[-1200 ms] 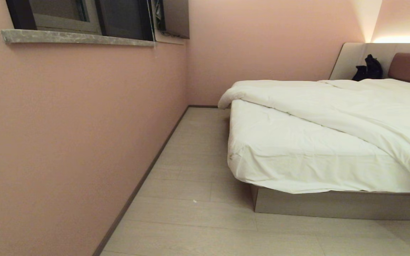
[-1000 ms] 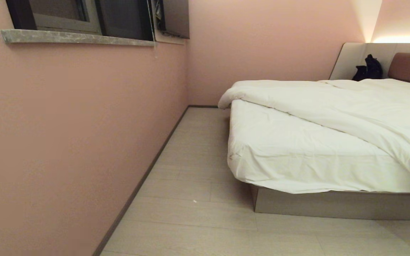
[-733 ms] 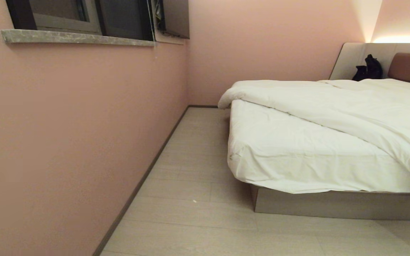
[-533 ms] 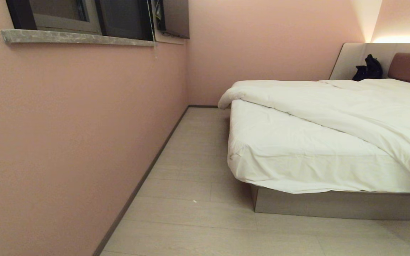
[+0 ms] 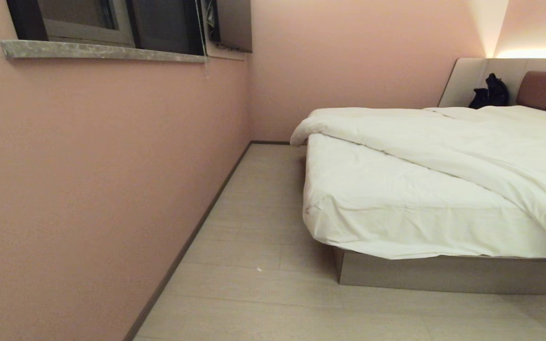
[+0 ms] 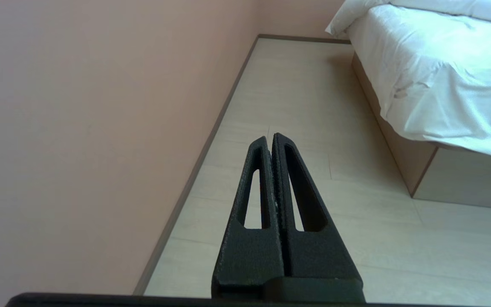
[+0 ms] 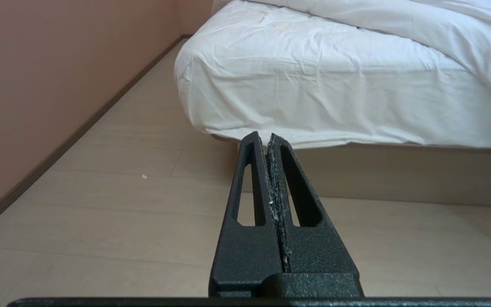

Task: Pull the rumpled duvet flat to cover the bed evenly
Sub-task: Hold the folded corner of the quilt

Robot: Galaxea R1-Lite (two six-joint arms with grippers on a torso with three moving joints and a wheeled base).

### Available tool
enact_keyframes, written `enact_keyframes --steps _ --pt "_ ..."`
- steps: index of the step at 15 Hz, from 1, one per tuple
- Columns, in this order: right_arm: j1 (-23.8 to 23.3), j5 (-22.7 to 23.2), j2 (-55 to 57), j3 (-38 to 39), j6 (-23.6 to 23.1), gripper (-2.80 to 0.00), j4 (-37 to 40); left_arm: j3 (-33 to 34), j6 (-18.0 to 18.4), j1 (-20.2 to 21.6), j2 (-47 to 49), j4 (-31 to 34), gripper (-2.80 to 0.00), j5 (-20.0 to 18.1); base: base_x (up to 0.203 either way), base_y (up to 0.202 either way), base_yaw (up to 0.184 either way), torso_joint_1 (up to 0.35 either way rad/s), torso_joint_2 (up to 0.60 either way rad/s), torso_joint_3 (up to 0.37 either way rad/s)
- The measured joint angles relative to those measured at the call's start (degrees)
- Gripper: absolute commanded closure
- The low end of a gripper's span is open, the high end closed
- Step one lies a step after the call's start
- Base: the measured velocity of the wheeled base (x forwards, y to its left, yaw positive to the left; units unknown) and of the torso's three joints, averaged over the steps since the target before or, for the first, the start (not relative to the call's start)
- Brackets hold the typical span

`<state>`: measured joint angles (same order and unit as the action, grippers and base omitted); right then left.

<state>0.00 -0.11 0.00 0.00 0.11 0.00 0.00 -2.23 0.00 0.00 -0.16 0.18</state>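
White puffy quilted duvet [image 5: 467, 142] bunched diagonally toward headboard end of low beige-base bed [image 5: 443, 274], foot corner left bare. Soft, bulky, probably light, drapes; pinch rolled edge near wall-side corner. Left gripper [image 6: 272, 137], right gripper [image 7: 263, 135] closed, empty, above floor.

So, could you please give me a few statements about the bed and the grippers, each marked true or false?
1. The duvet covers the whole bed. False: the near corner shows bare sheet.
2. The left gripper is shut. True.
3. The right gripper holds the duvet. False: it is shut on nothing, short of the bed.
4. A dark object sits by the headboard. True.
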Motion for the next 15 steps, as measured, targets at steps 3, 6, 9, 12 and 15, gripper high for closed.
enact_keyframes --steps 3,6,9,12,15 --pt "0.0 0.0 0.0 0.0 0.0 0.0 0.0 0.0 0.0 0.0 0.0 0.0 0.0 0.0 0.198 0.0 -0.001 0.002 0.0 0.0" --pt "0.0 0.0 0.0 0.0 0.0 0.0 0.0 0.0 0.1 0.0 0.0 0.0 0.0 -0.1 0.197 0.0 0.001 0.003 0.0 0.0" --pt "0.0 0.0 0.0 0.0 0.0 0.0 0.0 0.0 0.1 0.0 0.0 0.0 0.0 0.0 0.197 0.0 -0.001 -0.002 0.0 0.001" --pt "0.0 0.0 0.0 0.0 -0.1 0.0 0.0 0.0 0.1 0.0 0.0 0.0 0.0 0.0 0.197 0.0 0.0 0.003 0.01 0.002" --pt "0.0 0.1 0.0 0.0 -0.1 0.0 0.0 0.0 0.1 0.0 0.0 0.0 0.0 0.0 0.199 0.0 0.002 0.002 0.0 0.002"
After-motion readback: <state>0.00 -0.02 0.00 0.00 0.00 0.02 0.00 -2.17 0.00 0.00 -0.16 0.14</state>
